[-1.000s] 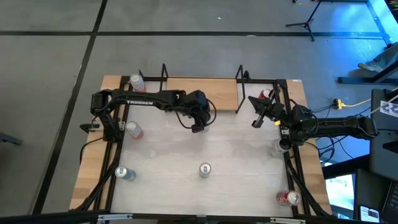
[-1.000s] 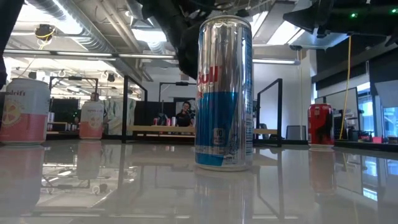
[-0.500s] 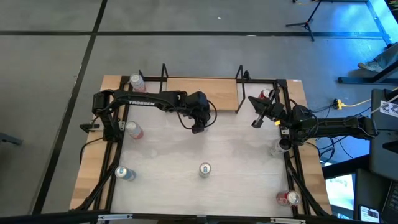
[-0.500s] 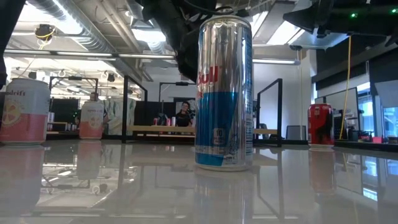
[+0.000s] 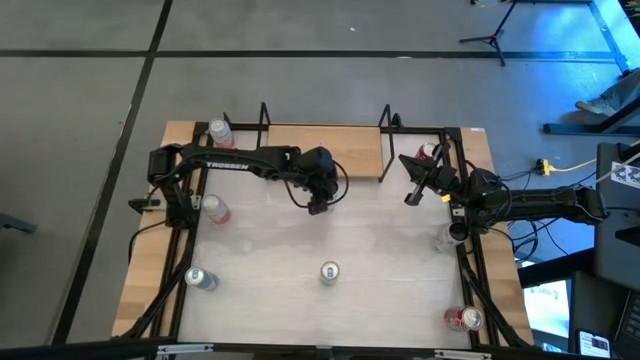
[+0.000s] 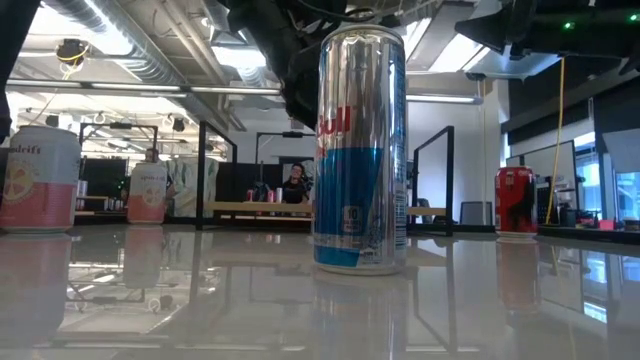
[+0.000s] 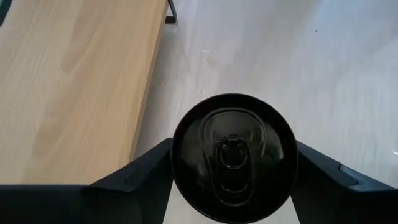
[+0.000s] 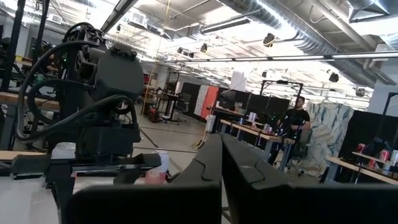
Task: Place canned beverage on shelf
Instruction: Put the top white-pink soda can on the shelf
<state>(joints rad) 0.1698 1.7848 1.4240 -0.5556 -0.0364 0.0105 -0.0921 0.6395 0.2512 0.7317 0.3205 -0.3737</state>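
The dark can (image 7: 234, 157) hides its own body; bottom rim cut off by the frame edge.

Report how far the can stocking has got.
Nothing is on the shelf yet; its board is bare. The left gripper holds a black can beside the board's edge. Seven cans wait on the table, including the silver-blue can. The right gripper idles, shut.

I'm running a robotics lab rig, open industrial hall: exposed ducts (image 8: 311, 25) and strip lights (image 6: 250, 90) overhead, grey concrete floor (image 5: 90, 90) with taped lines, long benches (image 8: 261, 127) with monitors, a person (image 8: 297, 118) at one, more black frame rigs (image 6: 225, 165) behind, a tripod (image 5: 495, 35), cables.
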